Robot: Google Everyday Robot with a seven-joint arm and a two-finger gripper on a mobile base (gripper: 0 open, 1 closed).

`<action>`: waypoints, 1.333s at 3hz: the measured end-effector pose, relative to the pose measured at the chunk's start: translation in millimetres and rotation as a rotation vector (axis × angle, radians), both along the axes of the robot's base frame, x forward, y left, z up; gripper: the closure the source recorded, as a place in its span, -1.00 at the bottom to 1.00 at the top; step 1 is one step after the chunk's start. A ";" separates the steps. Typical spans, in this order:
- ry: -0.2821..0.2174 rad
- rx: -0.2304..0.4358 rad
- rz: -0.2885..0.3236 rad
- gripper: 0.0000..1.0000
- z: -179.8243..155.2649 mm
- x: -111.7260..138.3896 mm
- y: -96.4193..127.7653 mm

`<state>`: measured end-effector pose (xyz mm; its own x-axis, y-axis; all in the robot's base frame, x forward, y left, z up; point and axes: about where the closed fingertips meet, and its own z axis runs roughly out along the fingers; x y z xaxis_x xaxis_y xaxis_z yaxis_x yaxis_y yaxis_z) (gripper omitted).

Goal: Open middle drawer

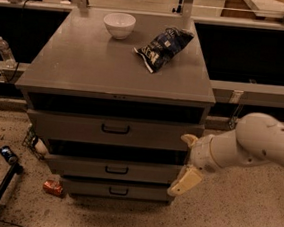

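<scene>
The grey cabinet (115, 78) has three drawers. The middle drawer (76, 165) is a shallow grey front with a small black centre pull (116, 170), below the taller top drawer (70, 126) and above the smallest bottom drawer (89, 187). It sits about flush with its neighbours. My gripper (185, 161) is at the cabinet's right front corner, level with the gap above the middle drawer. It is open and holds nothing: one cream finger (188, 139) points up and the other (185, 181) points down. It is well to the right of the pull.
A white bowl (119, 24) and a dark chip bag (162, 47) lie on the cabinet top. A water bottle (5, 51) stands on the ledge at left. A red can (53, 187) and a black pole (2, 182) are on the floor at left.
</scene>
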<state>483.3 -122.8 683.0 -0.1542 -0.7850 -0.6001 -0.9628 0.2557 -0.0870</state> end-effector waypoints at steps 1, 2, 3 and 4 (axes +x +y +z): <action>-0.013 0.035 -0.020 -1.00 -51.3 7.4 11.8; -0.001 0.085 -0.018 -1.00 -104.9 16.4 30.8; -0.001 0.085 -0.018 -1.00 -104.9 16.4 30.8; 0.006 0.122 -0.018 -1.00 -131.2 17.8 36.7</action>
